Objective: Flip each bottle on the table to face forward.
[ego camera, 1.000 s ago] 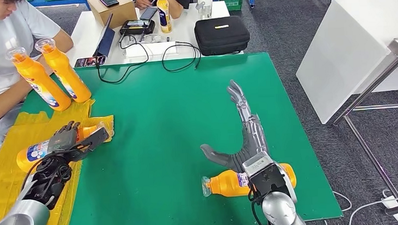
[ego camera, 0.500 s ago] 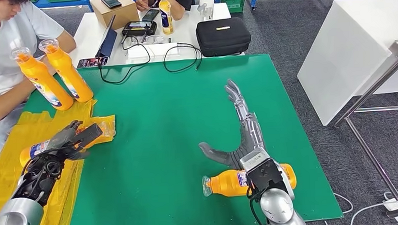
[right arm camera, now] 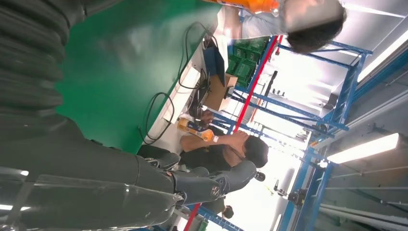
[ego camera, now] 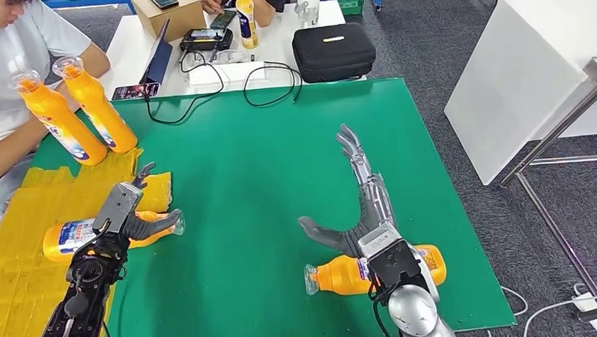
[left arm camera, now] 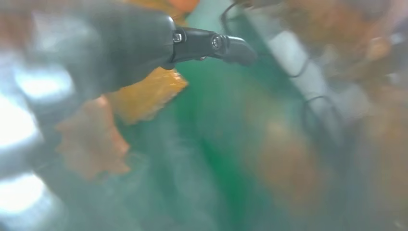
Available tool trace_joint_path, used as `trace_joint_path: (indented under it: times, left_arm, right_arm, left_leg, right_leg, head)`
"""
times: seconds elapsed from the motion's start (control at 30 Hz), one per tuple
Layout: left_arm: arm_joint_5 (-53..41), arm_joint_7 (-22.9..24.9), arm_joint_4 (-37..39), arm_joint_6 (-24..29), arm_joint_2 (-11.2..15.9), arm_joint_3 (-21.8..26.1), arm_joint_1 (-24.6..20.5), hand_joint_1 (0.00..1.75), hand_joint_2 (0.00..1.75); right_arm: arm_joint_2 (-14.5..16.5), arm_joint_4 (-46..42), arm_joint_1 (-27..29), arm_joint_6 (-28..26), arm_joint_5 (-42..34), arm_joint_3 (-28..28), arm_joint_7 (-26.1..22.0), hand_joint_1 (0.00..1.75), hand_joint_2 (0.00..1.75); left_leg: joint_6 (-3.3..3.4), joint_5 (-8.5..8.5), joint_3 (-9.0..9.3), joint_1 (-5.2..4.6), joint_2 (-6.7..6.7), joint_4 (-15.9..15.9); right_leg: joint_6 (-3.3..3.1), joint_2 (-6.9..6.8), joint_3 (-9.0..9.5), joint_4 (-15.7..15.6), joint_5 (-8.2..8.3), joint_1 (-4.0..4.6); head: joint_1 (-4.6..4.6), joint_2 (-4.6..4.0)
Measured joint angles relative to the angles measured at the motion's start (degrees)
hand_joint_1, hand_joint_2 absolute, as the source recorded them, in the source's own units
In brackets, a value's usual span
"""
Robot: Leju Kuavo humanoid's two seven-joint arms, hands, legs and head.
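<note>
Left robot hand open above lying bottle near cap, holding nothing. Right robot hand splayed wide above near bottle.

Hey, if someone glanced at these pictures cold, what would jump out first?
The bright green table mat with orange plastic bottles: two upright at its far left corner beside a seated person, one lying near the front edge under the open right hand. The left hand is above another lying bottle on yellow sheeting.
</note>
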Motion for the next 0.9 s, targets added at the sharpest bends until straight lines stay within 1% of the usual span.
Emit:
trace_joint_path:
  times: [0.13, 0.3, 0.5, 0.6, 0.7, 0.77, 0.83, 0.9]
  left_arm:
    - [3.60, -1.60, -6.15, 0.36, -0.94, -1.09, 2.40, 0.00, 1.75]
    - [7.70, -1.88, -16.02, 0.81, -2.91, -2.97, 5.69, 0.00, 1.75]
    - [8.15, -1.85, -20.93, 1.00, -3.77, -3.61, 7.20, 0.00, 1.75]
    - [9.24, -2.65, -22.38, 1.66, -4.16, -3.62, 7.77, 0.00, 1.75]
    - [10.68, -3.33, -24.65, 2.80, -4.90, -3.62, 8.81, 0.00, 1.75]
    - [12.31, -3.50, -25.84, 2.45, -5.38, -3.62, 9.64, 0.00, 1.75]
    - [14.81, -3.97, -26.77, 1.11, -5.87, -3.61, 10.48, 0.00, 1.75]
    - [17.78, -4.49, -27.52, -0.68, -6.35, -3.55, 11.17, 0.00, 1.75]
  right_arm:
    - [-0.03, -0.01, 0.29, -0.08, 0.78, -0.03, -0.05, 0.00, 1.75]
    - [-0.31, -0.19, 1.06, -0.76, 3.81, -0.04, 0.13, 0.00, 1.75]
    - [-0.60, -0.35, 1.29, -0.85, 4.37, -0.04, 0.20, 0.00, 1.75]
    - [-1.03, -0.35, 1.29, -0.53, 7.65, 0.12, 0.77, 0.00, 1.75]
    - [-2.19, -0.40, 1.43, 0.59, 12.28, 0.53, 1.39, 0.00, 1.75]
    - [-3.34, -0.51, 1.53, 1.97, 14.43, 0.94, 1.64, 0.00, 1.75]
    - [-5.43, -0.65, 1.53, 4.50, 17.04, 1.79, 1.83, 0.00, 1.75]
    - [-8.59, -0.76, 1.54, 7.53, 19.57, 2.87, 1.86, 0.00, 1.75]
  left_leg:
    - [-0.01, -0.01, -0.17, 0.03, -0.02, 0.00]
    - [-0.02, -0.02, -0.32, 0.05, -0.02, -0.01]
    - [-0.03, -0.03, -0.34, 0.05, -0.01, -0.01]
    - [-0.03, -0.03, -0.34, 0.05, -0.01, -0.01]
    - [-0.03, -0.03, -0.35, 0.04, -0.02, -0.01]
    - [-0.03, -0.03, -0.37, 0.03, -0.03, -0.01]
    - [-0.02, -0.04, -0.39, 0.03, -0.03, -0.01]
    - [0.00, -0.05, -0.40, 0.02, -0.05, 0.00]
  right_leg:
    - [-0.01, 0.00, -0.19, 0.00, -0.01, 0.02]
    - [-0.02, 0.00, -0.34, 0.00, -0.02, 0.04]
    - [-0.02, 0.00, -0.36, 0.00, -0.02, 0.04]
    - [-0.02, 0.00, -0.35, 0.00, -0.02, 0.04]
    - [-0.02, 0.00, -0.35, 0.00, -0.02, 0.04]
    - [-0.02, -0.01, -0.35, 0.00, -0.02, 0.03]
    - [-0.02, -0.01, -0.36, -0.01, -0.03, 0.03]
    - [-0.01, -0.02, -0.36, -0.02, -0.03, 0.03]
  head:
    - [-0.01, 0.00]
    - [-0.02, 0.00]
    - [-0.02, 0.00]
    - [-0.02, 0.00]
    - [-0.02, 0.00]
    - [-0.02, 0.00]
    - [-0.02, 0.00]
    - [-0.03, 0.00]
